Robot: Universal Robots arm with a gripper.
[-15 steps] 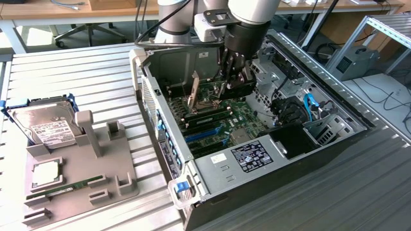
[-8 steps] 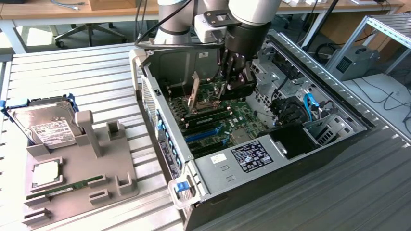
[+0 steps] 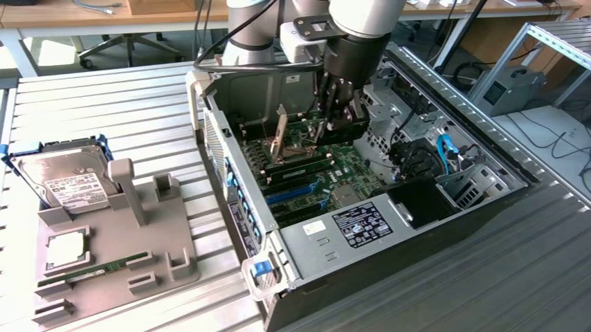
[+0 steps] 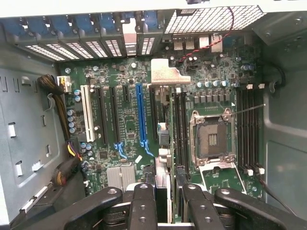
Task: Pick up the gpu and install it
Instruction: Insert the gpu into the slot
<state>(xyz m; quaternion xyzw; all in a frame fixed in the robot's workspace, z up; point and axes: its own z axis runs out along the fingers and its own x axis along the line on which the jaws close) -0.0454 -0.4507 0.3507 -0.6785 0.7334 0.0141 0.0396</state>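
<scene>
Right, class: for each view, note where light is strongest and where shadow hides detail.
Exterior view: daylight glares off the ribbed table, while the computer case interior sits shaded beneath the arm. Wrist view: the motherboard is evenly lit, the vent grille washes out, the gripper holding the gpu looks dark.

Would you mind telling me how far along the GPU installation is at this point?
Done: the gpu has been picked up and brought inside the open computer case. In hand: the gripper is shut on the card, which is seen edge-on over the motherboard, beside the blue slot. Left: seating it. I cannot tell whether its edge has entered a slot.
</scene>
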